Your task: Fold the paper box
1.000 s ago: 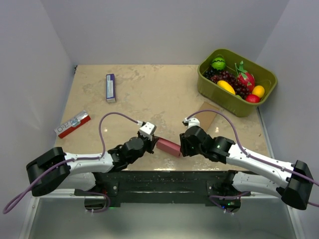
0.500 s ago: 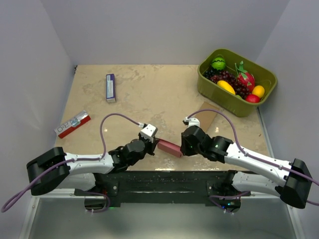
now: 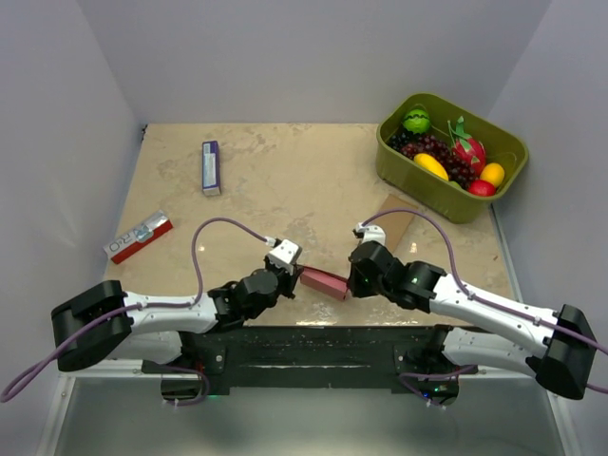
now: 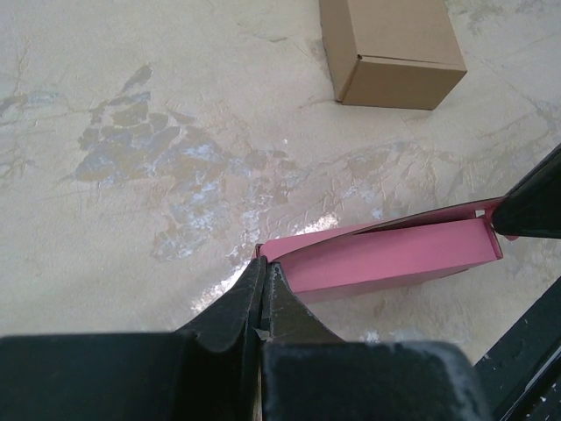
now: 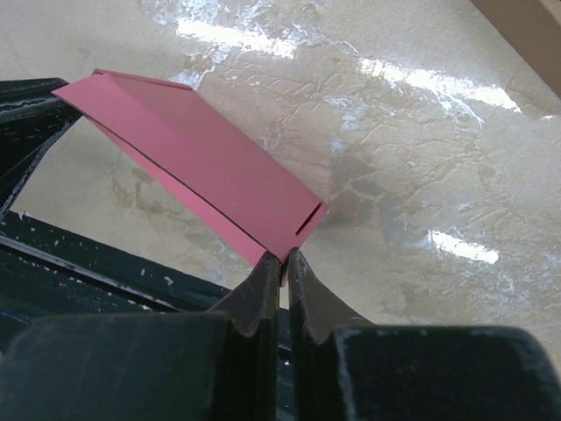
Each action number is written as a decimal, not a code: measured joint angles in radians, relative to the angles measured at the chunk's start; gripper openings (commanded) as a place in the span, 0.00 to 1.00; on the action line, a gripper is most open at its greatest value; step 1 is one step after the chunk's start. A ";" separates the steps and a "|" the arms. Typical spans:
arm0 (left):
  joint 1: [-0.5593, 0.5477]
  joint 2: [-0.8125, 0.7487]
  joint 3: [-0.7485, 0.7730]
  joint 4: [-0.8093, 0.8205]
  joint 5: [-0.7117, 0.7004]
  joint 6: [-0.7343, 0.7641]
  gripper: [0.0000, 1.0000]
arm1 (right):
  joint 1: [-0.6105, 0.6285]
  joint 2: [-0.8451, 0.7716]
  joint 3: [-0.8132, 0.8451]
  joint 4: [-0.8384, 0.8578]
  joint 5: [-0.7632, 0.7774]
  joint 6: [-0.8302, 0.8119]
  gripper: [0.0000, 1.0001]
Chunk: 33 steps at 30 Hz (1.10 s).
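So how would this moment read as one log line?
left gripper: shut on paper box end | right gripper: shut on opposite end | paper box: held between both

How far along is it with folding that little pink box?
The thin pink card box already forms a slim packet. The left pincer and right pincer each pinch one end of it. Its long top flap looks slightly ajar, so closing that seems left.
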<state>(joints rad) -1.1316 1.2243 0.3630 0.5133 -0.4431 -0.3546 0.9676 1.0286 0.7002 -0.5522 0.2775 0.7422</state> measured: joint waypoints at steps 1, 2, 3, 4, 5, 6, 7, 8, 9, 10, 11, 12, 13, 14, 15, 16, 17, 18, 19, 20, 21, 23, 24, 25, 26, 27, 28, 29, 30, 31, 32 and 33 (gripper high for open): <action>-0.004 0.000 0.000 0.000 -0.005 0.003 0.00 | 0.000 -0.003 -0.002 0.000 0.002 0.002 0.00; -0.006 0.000 0.000 -0.001 -0.008 0.006 0.00 | 0.000 -0.007 -0.004 0.002 0.003 0.006 0.00; -0.010 0.000 0.000 -0.002 -0.011 0.008 0.00 | 0.000 -0.012 -0.007 0.003 0.003 0.010 0.00; -0.014 0.002 0.000 -0.002 -0.013 0.009 0.00 | 0.000 -0.017 -0.010 0.003 0.004 0.014 0.00; -0.018 0.003 0.000 -0.001 -0.016 0.010 0.00 | -0.001 -0.020 -0.012 0.003 0.006 0.018 0.00; -0.021 0.004 0.000 0.000 -0.019 0.012 0.00 | -0.002 -0.021 -0.013 0.003 0.009 0.022 0.00; -0.024 0.006 0.000 0.002 -0.023 0.017 0.00 | -0.004 -0.022 -0.013 0.003 0.011 0.026 0.00; -0.026 0.008 0.000 0.003 -0.026 0.018 0.00 | -0.005 -0.021 -0.013 0.004 0.013 0.030 0.00; -0.029 0.009 0.000 0.004 -0.030 0.024 0.00 | -0.007 -0.022 -0.014 0.004 0.013 0.036 0.00; -0.031 0.011 0.002 0.004 -0.034 0.026 0.00 | -0.008 -0.023 -0.016 0.006 0.014 0.044 0.00; -0.032 0.014 0.004 0.003 -0.038 0.029 0.00 | -0.010 -0.024 -0.018 0.008 0.016 0.051 0.00; -0.035 0.016 0.007 0.002 -0.042 0.033 0.00 | -0.011 -0.027 -0.019 0.010 0.016 0.058 0.00; -0.037 0.019 0.008 0.001 -0.046 0.034 0.00 | -0.013 -0.032 -0.024 0.014 0.015 0.066 0.00; -0.039 0.021 0.010 0.001 -0.050 0.034 0.00 | -0.014 -0.035 -0.029 0.019 0.016 0.075 0.00; -0.042 0.023 0.012 0.000 -0.055 0.036 0.00 | -0.015 -0.038 -0.032 0.023 0.016 0.085 0.00; -0.044 0.024 0.013 0.000 -0.059 0.037 0.00 | -0.017 -0.040 -0.034 0.025 0.016 0.093 0.00; -0.047 0.026 0.013 0.000 -0.063 0.037 0.00 | -0.019 -0.040 -0.035 0.027 0.017 0.100 0.00; -0.050 0.027 0.014 0.000 -0.068 0.038 0.00 | -0.020 -0.040 -0.035 0.028 0.018 0.107 0.00; -0.052 0.029 0.016 -0.002 -0.071 0.041 0.00 | -0.020 -0.040 -0.036 0.029 0.021 0.117 0.00; -0.054 0.031 0.018 -0.003 -0.075 0.043 0.00 | -0.020 -0.040 -0.037 0.030 0.021 0.122 0.00; -0.056 0.033 0.019 -0.004 -0.079 0.044 0.00 | -0.020 -0.040 -0.037 0.030 0.023 0.131 0.00; -0.058 0.037 0.023 -0.006 -0.085 0.044 0.00 | -0.021 -0.040 -0.038 0.032 0.033 0.146 0.00; -0.060 0.038 0.024 -0.006 -0.087 0.045 0.00 | -0.021 -0.040 -0.039 0.034 0.041 0.154 0.00; -0.063 0.040 0.025 -0.006 -0.090 0.048 0.00 | -0.021 -0.039 -0.039 0.036 0.047 0.161 0.00; -0.063 0.041 0.026 -0.006 -0.092 0.050 0.00 | -0.021 -0.039 -0.040 0.037 0.051 0.167 0.00; -0.066 0.043 0.026 -0.006 -0.095 0.051 0.00 | -0.021 -0.039 -0.042 0.039 0.056 0.174 0.00; -0.068 0.044 0.026 -0.006 -0.098 0.051 0.00 | -0.021 -0.039 -0.043 0.042 0.063 0.181 0.00; -0.069 0.045 0.027 -0.006 -0.101 0.051 0.00 | -0.020 -0.039 -0.045 0.046 0.073 0.187 0.00; -0.070 0.046 0.028 -0.006 -0.102 0.051 0.00 | -0.019 -0.039 -0.047 0.049 0.079 0.193 0.00; -0.071 0.047 0.028 -0.005 -0.105 0.051 0.00 | -0.018 -0.038 -0.048 0.052 0.087 0.198 0.00; -0.073 0.047 0.028 -0.005 -0.107 0.052 0.00 | -0.013 -0.036 -0.050 0.055 0.098 0.203 0.00; -0.074 0.048 0.028 -0.005 -0.108 0.051 0.00 | -0.008 -0.033 -0.050 0.056 0.109 0.208 0.00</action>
<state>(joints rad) -1.2060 1.2724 0.3912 0.5079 -0.5514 -0.3031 0.9592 0.9958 0.6506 -0.4957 0.3870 0.9497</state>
